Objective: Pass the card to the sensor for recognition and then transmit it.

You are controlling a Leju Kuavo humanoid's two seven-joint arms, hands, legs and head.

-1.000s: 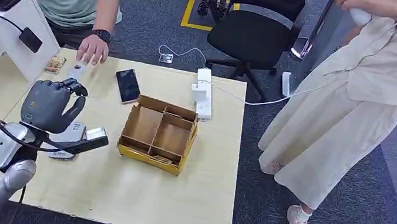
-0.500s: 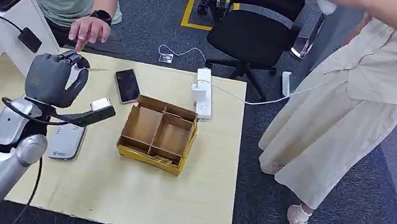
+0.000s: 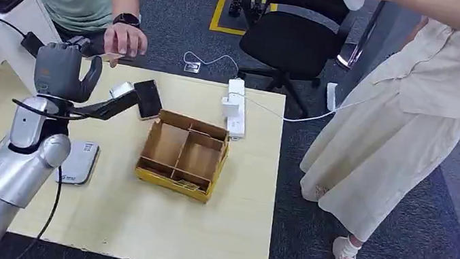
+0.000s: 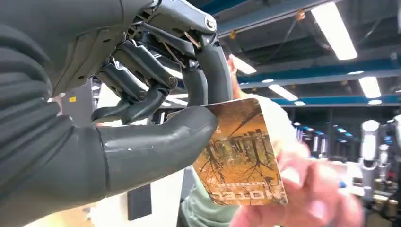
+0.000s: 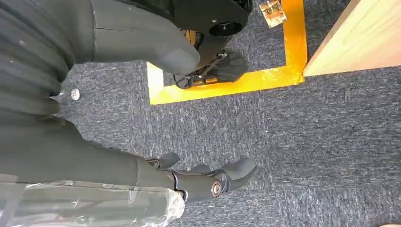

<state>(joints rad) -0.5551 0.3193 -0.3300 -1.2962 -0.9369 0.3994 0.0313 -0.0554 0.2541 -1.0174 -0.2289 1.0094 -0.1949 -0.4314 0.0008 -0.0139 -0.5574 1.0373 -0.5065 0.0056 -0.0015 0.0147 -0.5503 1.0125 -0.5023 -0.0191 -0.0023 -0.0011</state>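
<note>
Left hand (image 4: 142, 109) pinches the card (image 4: 239, 153) between thumb and fingers (image 4: 208, 71), a person's hand (image 3: 125, 39) meeting its far end, while the right hand (image 5: 203, 177) hangs loosely uncurled, holding nothing.

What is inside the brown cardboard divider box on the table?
The brown cardboard divider box shows bare compartments; a small flat item lies in the near one. The near wall hides part of the floor there.

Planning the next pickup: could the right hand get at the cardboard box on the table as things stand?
Probably not at once: the right hand hangs low over the carpet, empty, below the table edge. Nothing blocks the cardboard box; the arm must first rise.
</note>
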